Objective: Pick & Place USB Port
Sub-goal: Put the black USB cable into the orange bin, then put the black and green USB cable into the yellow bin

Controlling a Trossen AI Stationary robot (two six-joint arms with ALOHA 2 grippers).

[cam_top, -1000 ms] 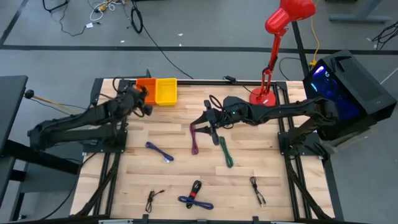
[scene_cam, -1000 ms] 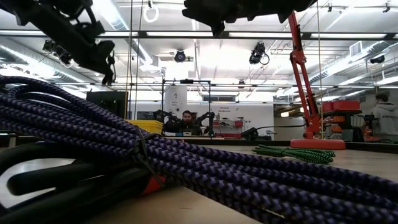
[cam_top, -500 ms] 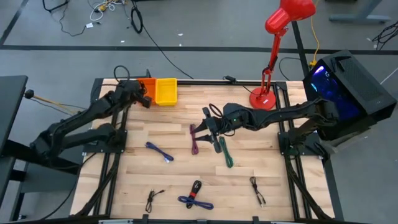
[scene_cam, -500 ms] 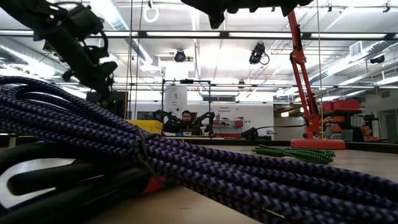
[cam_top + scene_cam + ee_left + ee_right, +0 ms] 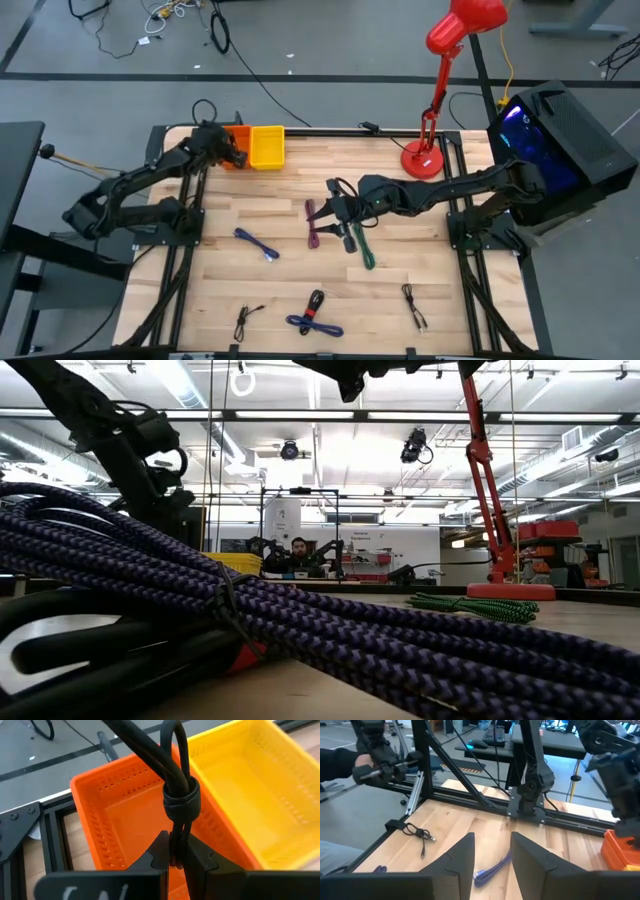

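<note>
My left gripper (image 5: 176,851) is shut on a coiled black cable (image 5: 172,755) bound by a dark strap, above the orange bin (image 5: 115,815) at the table's far left. In the high view the cable's loop (image 5: 205,108) shows beside the left gripper (image 5: 226,150). The yellow bin (image 5: 267,146) stands against the orange bin (image 5: 238,136). My right gripper (image 5: 338,214) is open over mid-table, above a maroon cable (image 5: 313,226) and a green cable (image 5: 362,248), touching neither. In the right wrist view its fingers (image 5: 465,855) stand apart. My left gripper pinches the black cable bundle between its two fingers just below the dark strap (image 5: 181,802). The fingers lie along the bundle, which runs on past their tips. The cable is lifted clear, over the orange bin's inside.
A blue cable (image 5: 257,245) lies left of centre. Near the front edge are a blue and black bundle (image 5: 315,318) and two thin black cables (image 5: 245,320) (image 5: 415,306). A red lamp base (image 5: 422,155) stands far right. In the low view a purple braided cable (image 5: 300,630) fills the foreground.
My left gripper has lowered the black cable, ending over the orange bin, staying shut on it. My right gripper has moved a little toward the near edge, over the maroon and green cables.
</note>
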